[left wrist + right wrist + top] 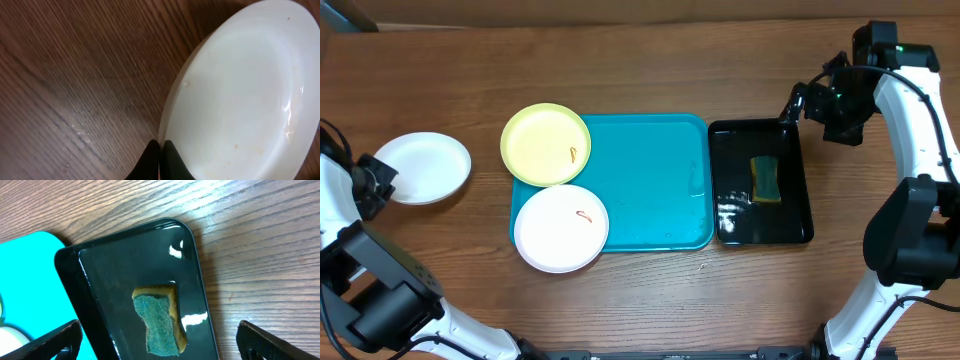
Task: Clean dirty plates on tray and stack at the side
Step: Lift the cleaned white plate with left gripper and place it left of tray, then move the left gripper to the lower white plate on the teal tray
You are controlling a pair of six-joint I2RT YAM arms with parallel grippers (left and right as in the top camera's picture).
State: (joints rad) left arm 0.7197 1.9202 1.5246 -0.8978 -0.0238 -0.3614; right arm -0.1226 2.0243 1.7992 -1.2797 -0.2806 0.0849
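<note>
Plates first: there are three. The yellow plate [545,144] sits at the far left corner of the tray [650,180], its edge hanging out over the rim, with a small orange squiggle [574,155] near its right side. The white plate [561,228] is just beside it at the near left corner, also overhanging the rim and partly out over the table [620,70]. It carries a squiggle [584,215] of its own. The two plates almost touch. The rest of the tray is bare blue, with a few wet glints near its right edge.

The third plate [422,167], also white, is off the tray, well to the left on the wood. The left gripper [161,147] has it by the rim, fingers [172,162] pinched tight together on the edge. In the left wrist view the plate looks glossy, with only faint pale specks near one side. Whether it lies flat or is tipped up a little, I can't tell.

Right of the tray, just beside it, is the black tray [760,240], shiny and wet, with a sponge [765,178] lying near its middle, green side up over a yellow layer. The right gripper [798,103] hangs over the far right corner of the black tray, its fingers [55,340] spread wide apart and holding nothing, clear of the sponge.
</note>
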